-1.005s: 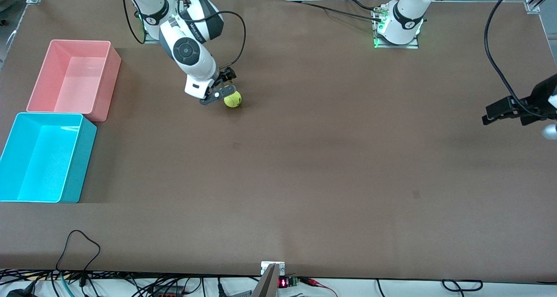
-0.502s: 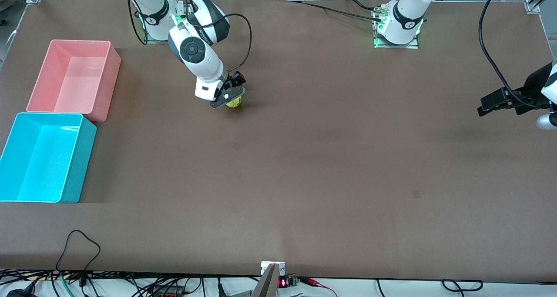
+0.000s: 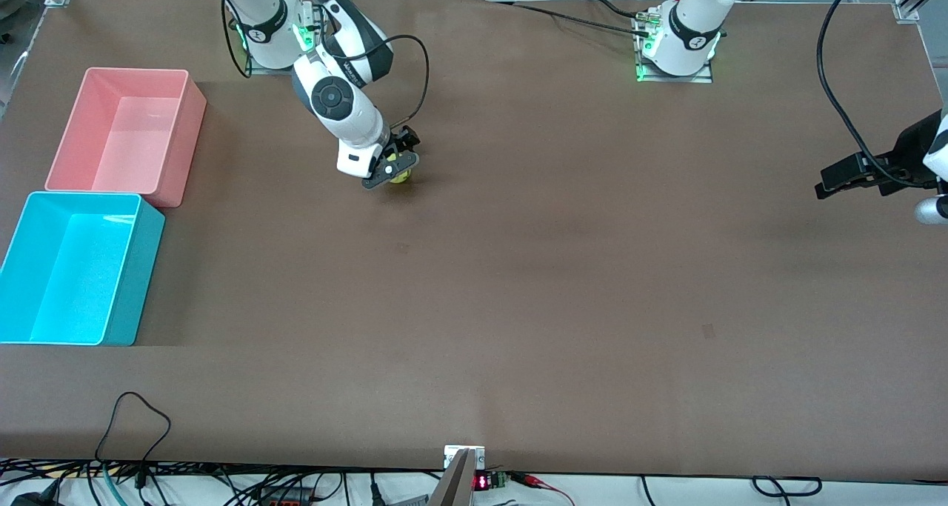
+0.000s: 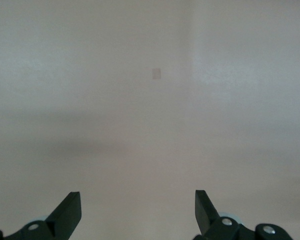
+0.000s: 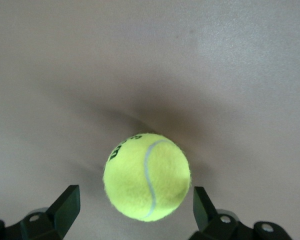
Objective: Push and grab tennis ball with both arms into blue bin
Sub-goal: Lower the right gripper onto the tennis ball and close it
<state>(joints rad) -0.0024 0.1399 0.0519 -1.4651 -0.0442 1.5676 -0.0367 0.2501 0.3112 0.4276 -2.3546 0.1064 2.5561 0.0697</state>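
Observation:
The yellow-green tennis ball (image 3: 401, 175) lies on the brown table near the right arm's base, mostly covered by the right gripper (image 3: 392, 168). In the right wrist view the ball (image 5: 147, 176) sits between the spread fingertips (image 5: 67, 205), with gaps on both sides; the right gripper (image 5: 135, 207) is open around it. The left gripper (image 3: 833, 184) hovers open and empty over the left arm's end of the table; its wrist view shows only bare table between its fingers (image 4: 70, 210). The blue bin (image 3: 74, 269) stands at the right arm's end of the table.
A pink bin (image 3: 126, 132) stands just beside the blue bin, farther from the front camera. Cables run along the table's front edge (image 3: 133, 417). The arm bases (image 3: 678, 43) stand along the top.
The right gripper has moved over the ball and lowered around it, so the ball is now mostly covered. The left gripper has barely shifted.

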